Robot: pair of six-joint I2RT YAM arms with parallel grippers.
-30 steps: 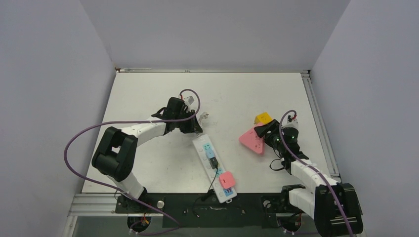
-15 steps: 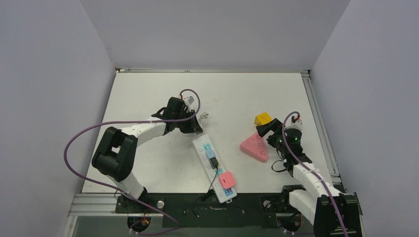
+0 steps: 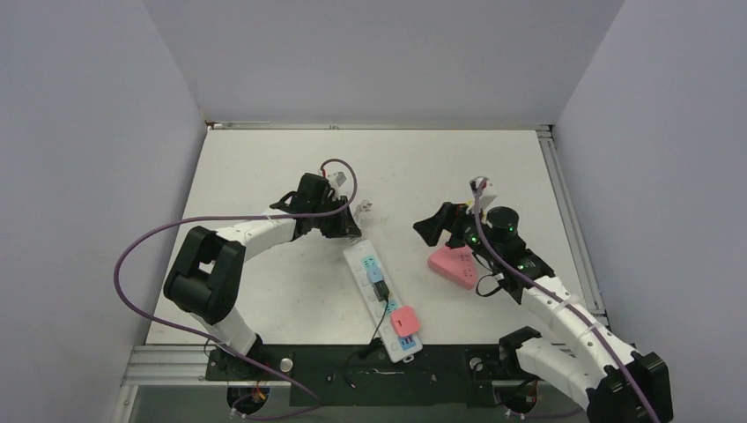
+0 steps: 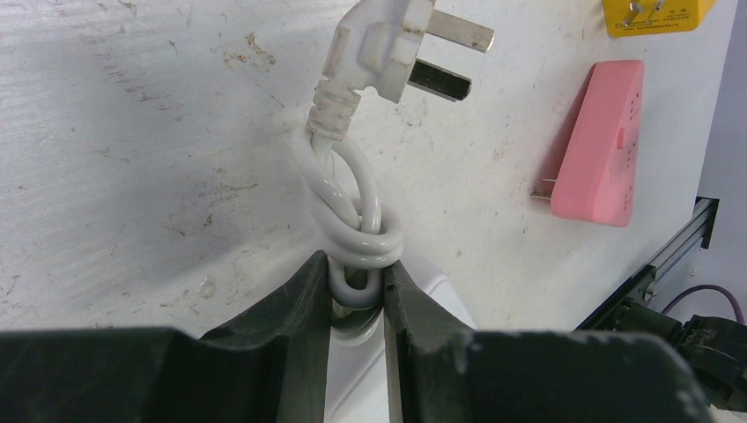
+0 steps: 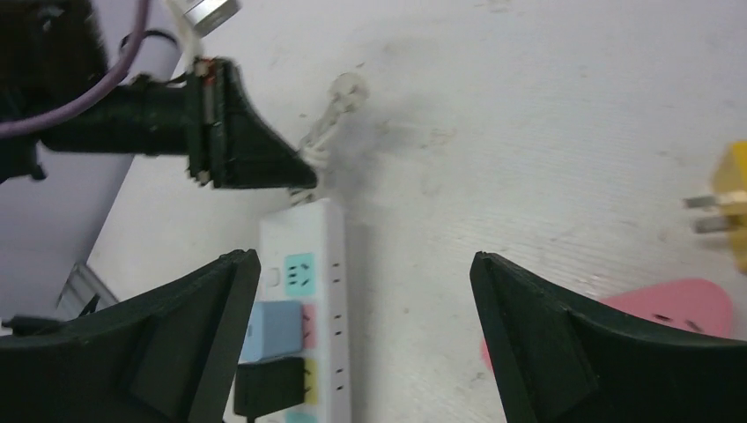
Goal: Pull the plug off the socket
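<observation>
The socket, a long white power strip [image 3: 380, 298], lies slantwise near the table's front edge. A blue plug [image 3: 376, 273], a black plug [image 3: 383, 292] with a black lead, and a pink plug [image 3: 405, 321] sit in it. My left gripper [image 3: 351, 230] is shut on the strip's knotted white cord [image 4: 356, 231] at its far end [image 4: 357, 261]; the cord's white plug [image 4: 396, 42] lies free. My right gripper [image 3: 426, 231] is open and empty above the table, right of the strip. In the right wrist view [image 5: 363, 257] the strip [image 5: 328, 264], blue plug [image 5: 273, 328] and black plug [image 5: 269, 384] show between its jaws.
A pink triangular adapter [image 3: 454, 266] lies under my right wrist, also in the left wrist view [image 4: 599, 145]. A yellow adapter [image 5: 733, 201] lies beyond it, hidden by the arm from above. Purple cables loop off both arms. Grey walls stand on three sides.
My right arm has swung left, away from the pink adapter, which now lies a little nearer the front. Its open gripper now faces the strip. The left arm has not moved.
</observation>
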